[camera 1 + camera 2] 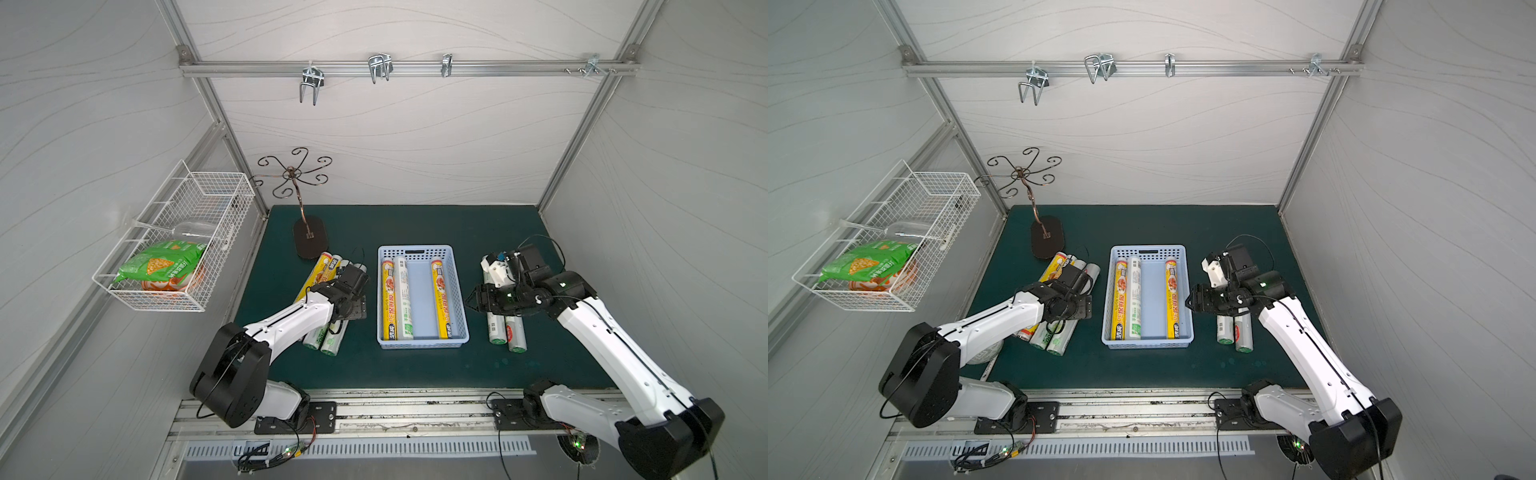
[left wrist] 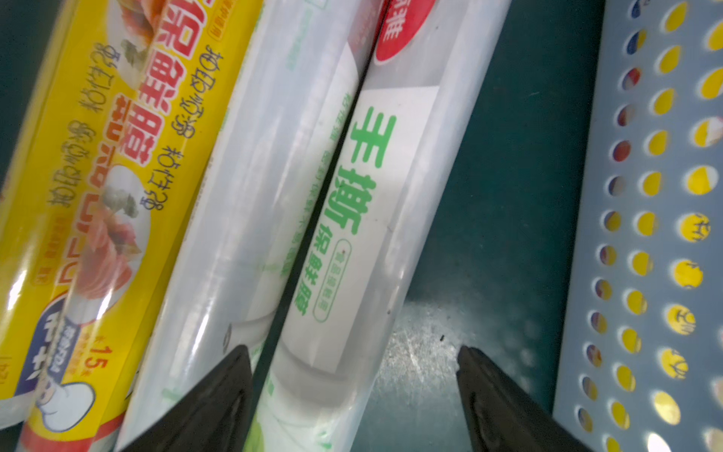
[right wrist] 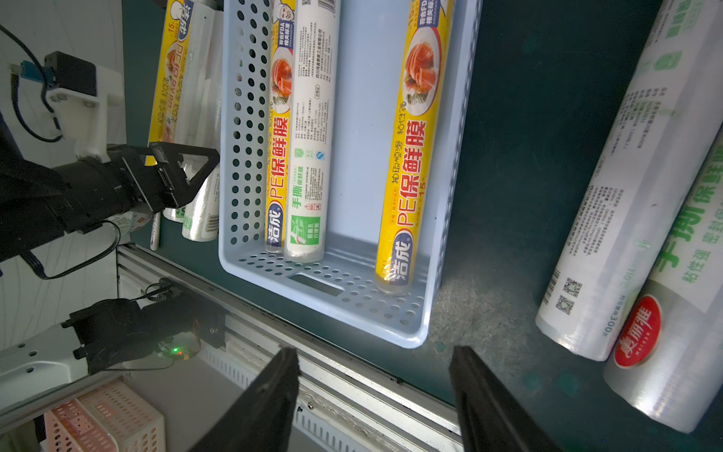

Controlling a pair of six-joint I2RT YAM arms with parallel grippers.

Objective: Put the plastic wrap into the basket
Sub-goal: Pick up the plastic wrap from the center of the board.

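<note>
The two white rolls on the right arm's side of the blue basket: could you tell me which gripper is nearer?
Right. The right gripper sits just beside the two white rolls, on their basket side; the left gripper is beyond the basket, over the other rolls.

The left arm (image 1: 291, 318) and right arm (image 1: 615, 345) have white shells, black joints, thin cables; left claw (image 2: 353, 348) and right claw (image 3: 373, 349) black

Likely a robotics lab booth, white panel walls (image 1: 395, 137), aluminium rail (image 1: 498, 68) at 12 o'clock, arm mounts (image 1: 324, 413) at 6 o'clock.
</note>
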